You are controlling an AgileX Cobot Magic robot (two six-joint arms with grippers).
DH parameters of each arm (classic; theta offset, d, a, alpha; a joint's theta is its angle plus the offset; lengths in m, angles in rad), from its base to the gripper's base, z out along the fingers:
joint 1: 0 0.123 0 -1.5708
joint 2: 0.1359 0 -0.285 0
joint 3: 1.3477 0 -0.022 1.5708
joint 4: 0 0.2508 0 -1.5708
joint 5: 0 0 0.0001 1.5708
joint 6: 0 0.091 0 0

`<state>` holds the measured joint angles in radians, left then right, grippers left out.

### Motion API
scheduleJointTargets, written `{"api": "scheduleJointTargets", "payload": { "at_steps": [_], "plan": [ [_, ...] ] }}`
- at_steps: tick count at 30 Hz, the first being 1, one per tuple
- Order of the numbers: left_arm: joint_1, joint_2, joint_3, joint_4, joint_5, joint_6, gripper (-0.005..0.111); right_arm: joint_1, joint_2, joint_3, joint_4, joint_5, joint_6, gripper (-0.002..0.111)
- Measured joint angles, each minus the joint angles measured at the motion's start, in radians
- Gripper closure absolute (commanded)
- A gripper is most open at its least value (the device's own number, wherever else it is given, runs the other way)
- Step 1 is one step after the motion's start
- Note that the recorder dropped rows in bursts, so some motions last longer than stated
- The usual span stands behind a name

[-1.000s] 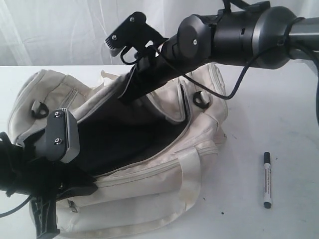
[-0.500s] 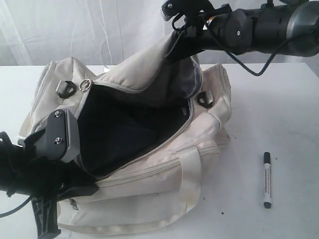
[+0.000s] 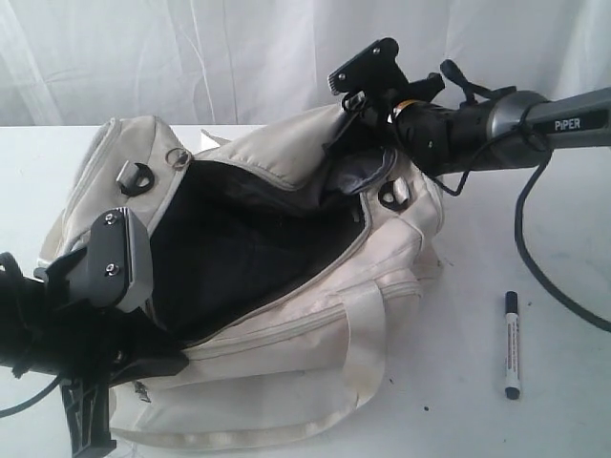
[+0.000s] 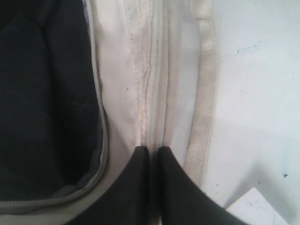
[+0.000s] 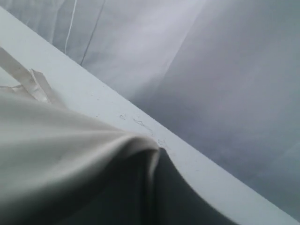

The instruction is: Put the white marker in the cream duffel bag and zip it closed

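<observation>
"PiPER" is printed on the right arm (image 3: 558,122). The bag (image 3: 286,329) is pinched by the right gripper (image 3: 342,143) and left gripper (image 4: 151,152), with the marker (image 3: 512,343) at its four o'clock.

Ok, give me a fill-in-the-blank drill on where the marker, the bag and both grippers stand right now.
1. The white marker lies on the ____, to the right of the cream duffel bag in the exterior view.
2. The bag's main zipper is ____, exposing the dark lining.
3. The left gripper and the right gripper are each shut on fabric of the ____.
Missing words: table; open; bag.
</observation>
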<state>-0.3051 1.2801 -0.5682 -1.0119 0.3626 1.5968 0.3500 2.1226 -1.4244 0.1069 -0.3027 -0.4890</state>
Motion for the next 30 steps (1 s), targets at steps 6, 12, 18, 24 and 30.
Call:
{"api": "scheduleJointTargets", "payload": {
  "at_steps": [6,12,18,24,30],
  "plan": [
    [0.000,0.000,0.000,0.000,-0.004,-0.071,0.107,-0.008,0.043,0.000,0.019,-0.024,0.128,0.086],
    [0.000,-0.012,0.000,0.000,-0.014,-0.110,0.107,-0.011,0.043,0.000,0.025,0.025,0.214,0.070],
    [0.000,-0.058,0.000,0.000,-0.040,-0.120,0.090,-0.011,0.043,0.000,0.027,0.060,0.235,0.058],
    [0.000,-0.074,0.000,0.000,-0.033,-0.124,0.043,-0.011,0.037,0.000,0.029,0.187,0.312,0.046],
    [0.000,-0.075,-0.018,-0.008,0.011,-0.124,0.042,-0.011,-0.061,0.000,0.029,0.379,0.339,0.046]
  ]
}}
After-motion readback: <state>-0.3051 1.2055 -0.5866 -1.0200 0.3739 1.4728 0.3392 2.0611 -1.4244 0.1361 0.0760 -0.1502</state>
